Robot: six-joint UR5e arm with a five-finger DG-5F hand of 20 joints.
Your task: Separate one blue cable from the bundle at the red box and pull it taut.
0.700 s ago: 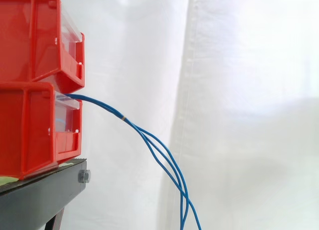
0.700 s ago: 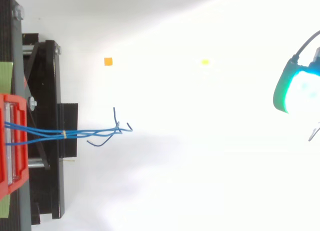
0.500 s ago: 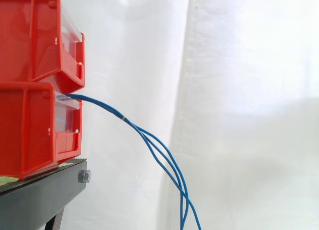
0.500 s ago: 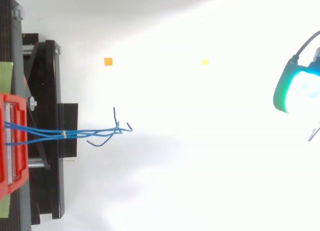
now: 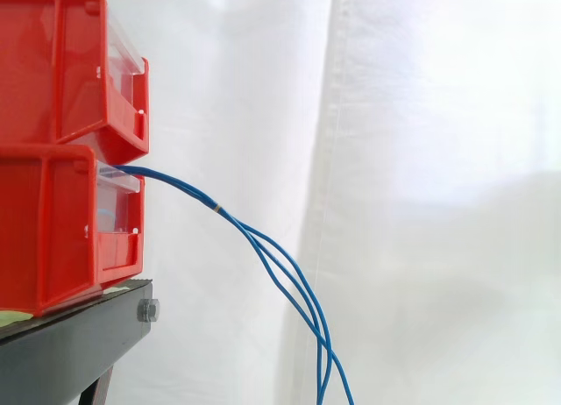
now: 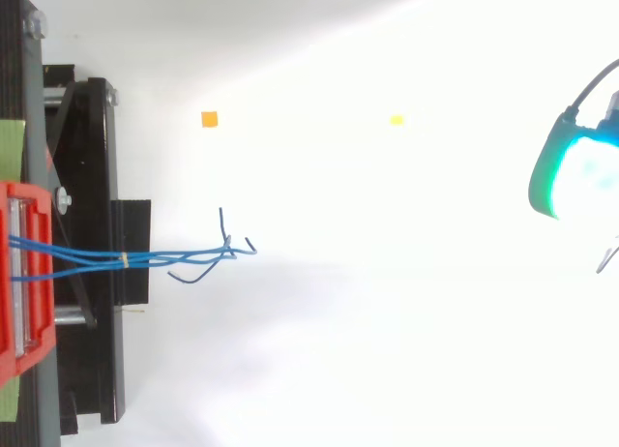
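Robot hand (image 6: 577, 176), blue cables (image 6: 155, 258) as before

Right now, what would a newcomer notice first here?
Two stacked red bins on a black stand fill the left of the side view. A bundle of blue cables, tied with a small yellow band, runs out of the lower bin and droops down to the right. In the top view the glowing hand sits at the right edge, well apart from the cables' loose ends.

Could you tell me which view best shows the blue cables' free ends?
The top view: the blue cables splay into separate tips. The side view shows them drooping from the lower red bin, tips cut off below.
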